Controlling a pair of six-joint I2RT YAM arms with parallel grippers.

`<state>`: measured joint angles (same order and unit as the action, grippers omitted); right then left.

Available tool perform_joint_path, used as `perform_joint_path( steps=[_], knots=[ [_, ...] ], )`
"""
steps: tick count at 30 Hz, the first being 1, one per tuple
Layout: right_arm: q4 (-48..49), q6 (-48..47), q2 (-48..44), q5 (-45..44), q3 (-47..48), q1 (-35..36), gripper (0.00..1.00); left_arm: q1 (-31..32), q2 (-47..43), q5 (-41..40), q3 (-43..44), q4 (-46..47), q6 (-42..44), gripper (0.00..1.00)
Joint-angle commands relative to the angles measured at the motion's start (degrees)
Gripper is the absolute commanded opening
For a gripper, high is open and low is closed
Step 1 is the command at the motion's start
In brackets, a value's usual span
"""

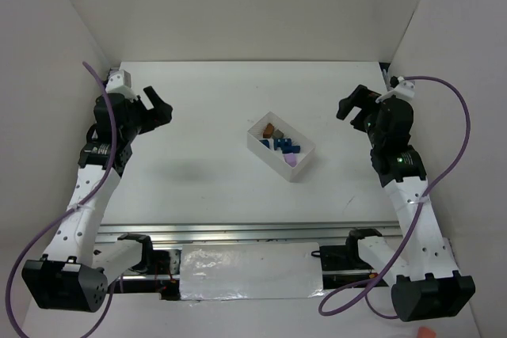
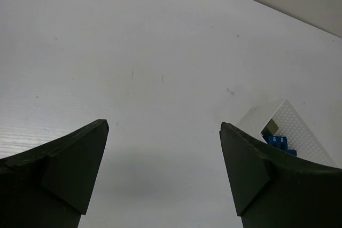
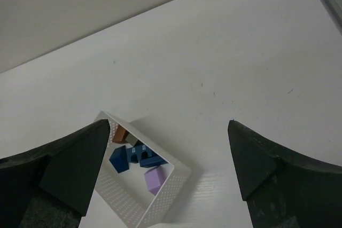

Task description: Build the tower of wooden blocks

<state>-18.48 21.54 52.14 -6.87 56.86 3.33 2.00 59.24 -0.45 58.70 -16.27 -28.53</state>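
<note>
Noted the left pincer (image 1: 161, 107) at the far-left side of the white surface (image 1: 214, 108), raised and well apart from every other item. Seen in the left wrist view as the same pincer (image 2: 163, 126) with dark fingers (image 2: 69, 164) spread wide and nothing gripped, only bare surface between.

Recorded, near the middle of the surface and somewhat right of centre, a white tray (image 1: 273, 161) set at a slant to the surface edges. Located all wood blocks (image 1: 280, 145) inside this tray, lying loose and close together, not yet stacked. Identified from the right wrist view, within the perforated tray wall (image 3: 123, 198):
- a brown-orange block (image 3: 121, 134) near the upper corner in that view
- a dark blue block (image 3: 118, 159) just beside a blue arch-cut block (image 3: 147, 156)
- a lavender block (image 3: 155, 179) toward the tray's right corner

Glimpsed in the left wrist view one corner of the tray (image 2: 291, 121) with a blue piece (image 2: 277, 142) and a greyish piece (image 2: 272, 126), partly hidden behind the finger on the right of that view. Unable to tell which blocks touch one another.

Noted the right pincer (image 1: 349, 105) at the far-right side of the surface, raised, well apart from the tray. Seen in the right wrist view as that pincer (image 3: 169, 124) with jaws held wide and empty, and with the tray in sight below, between the two fingers.
</note>
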Motion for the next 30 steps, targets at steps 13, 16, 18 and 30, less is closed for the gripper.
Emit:
perform_joint_path(
  steps=[13,16,18,30],
  knots=[
    [-1.8,-20.7,16.7,24.1,4.5,3.2,0.96,-0.3,-1.9,3.9,-3.6,3.1,0.7,0.99],
    [-2.4,-29.2,23.8,23.8,7.4,7.3,0.95,-0.3,-1.8,4.6,-3.9,3.4,1.2,0.99],
    [-3.7,-33.3,27.2,23.3,9.3,9.3,0.94,-0.3,-1.8,4.9,-4.0,3.0,2.0,0.99],
    [-10.0,-38.7,43.9,20.0,14.5,12.4,0.8,-0.2,-1.9,4.0,-5.8,3.0,3.5,0.99]
  ],
)
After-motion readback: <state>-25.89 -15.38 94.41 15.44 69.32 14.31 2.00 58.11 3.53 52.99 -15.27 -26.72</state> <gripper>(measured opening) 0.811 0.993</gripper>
